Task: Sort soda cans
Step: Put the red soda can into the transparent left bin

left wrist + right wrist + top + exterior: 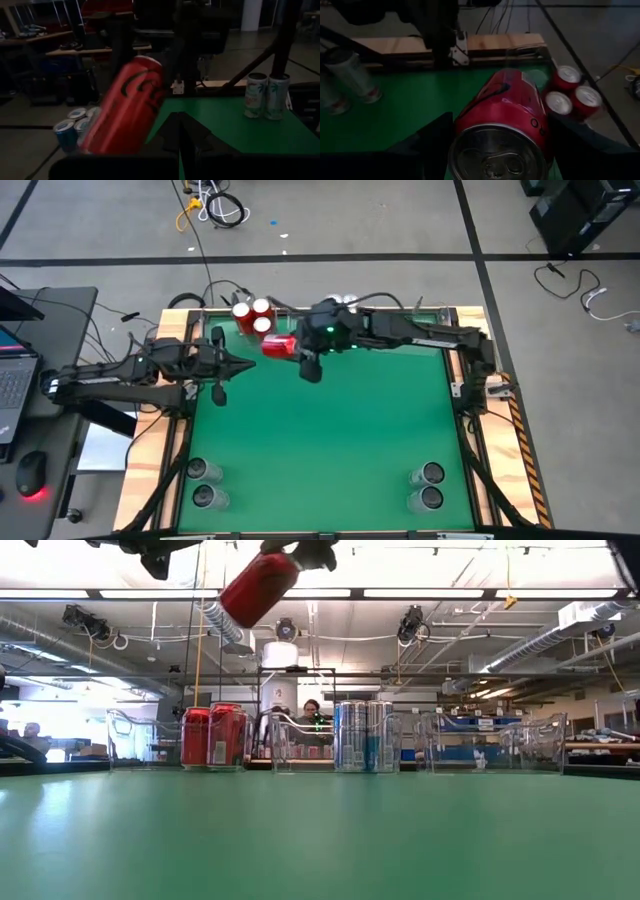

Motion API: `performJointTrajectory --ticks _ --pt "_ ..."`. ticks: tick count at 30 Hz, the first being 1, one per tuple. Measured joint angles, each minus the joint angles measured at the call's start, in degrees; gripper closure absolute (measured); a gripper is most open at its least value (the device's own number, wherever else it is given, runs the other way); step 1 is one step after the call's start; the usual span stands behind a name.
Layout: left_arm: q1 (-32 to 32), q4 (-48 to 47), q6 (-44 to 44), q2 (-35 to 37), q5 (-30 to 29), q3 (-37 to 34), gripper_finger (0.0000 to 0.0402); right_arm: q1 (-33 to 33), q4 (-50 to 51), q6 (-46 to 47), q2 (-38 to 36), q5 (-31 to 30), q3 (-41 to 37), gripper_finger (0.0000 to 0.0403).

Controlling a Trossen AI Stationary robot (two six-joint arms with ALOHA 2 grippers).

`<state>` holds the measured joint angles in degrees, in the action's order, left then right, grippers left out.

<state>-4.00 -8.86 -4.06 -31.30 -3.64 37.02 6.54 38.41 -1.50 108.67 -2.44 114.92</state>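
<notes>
High view: we see a green surface (330, 440) framed in pale wood, standing on a grey floor crossed by dark lines. The right tool (290, 352) reaches over the far left part of the surface, and its fingers are clamped on the sides of a red can (279, 346), which lies tilted in the air just beside three red cans (252, 315) grouped in a clear bin at the far edge. The left tool (218, 366) waits over the left side of the surface with its fingers pressed together and nothing between them. Two pale cans (206, 483) stand at the near left corner and two pale cans (428, 486) at the near right corner. A laptop (12, 370) and a mouse (32, 474) sit on a side desk to the left, and cables (214, 205) lie on the floor beyond.

In the low view we see the held can hanging high above the surface, tipped on a slant. Along the far edge stands a row of clear bins (500, 745); one holds the red cans, another holds light blue-and-white cans (362, 735). Behind them the room opens into a workshop with long ceiling lights (400, 592), pipes and ducts, and a person (312, 718) seated far back.

In the right wrist view the silvery top of the held can faces us, between the two dark fingers.
</notes>
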Motion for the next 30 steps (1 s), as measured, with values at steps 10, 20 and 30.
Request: performJointTrajectory --ticks 10,20,30 --pt "-0.6 -6.3 0.0 3.2 -0.1 2.3 0.0400 1.4 18.6 0.1 15.9 3.7 20.1 0.0128" --pt "-0.6 -9.3 1.2 4.4 0.0 2.4 0.0400 1.3 31.4 2.4 24.6 7.3 18.9 0.0127" --pt "-0.5 -10.2 1.5 4.3 0.0 2.1 0.0400 1.1 29.7 1.6 28.7 7.9 19.2 0.0126"
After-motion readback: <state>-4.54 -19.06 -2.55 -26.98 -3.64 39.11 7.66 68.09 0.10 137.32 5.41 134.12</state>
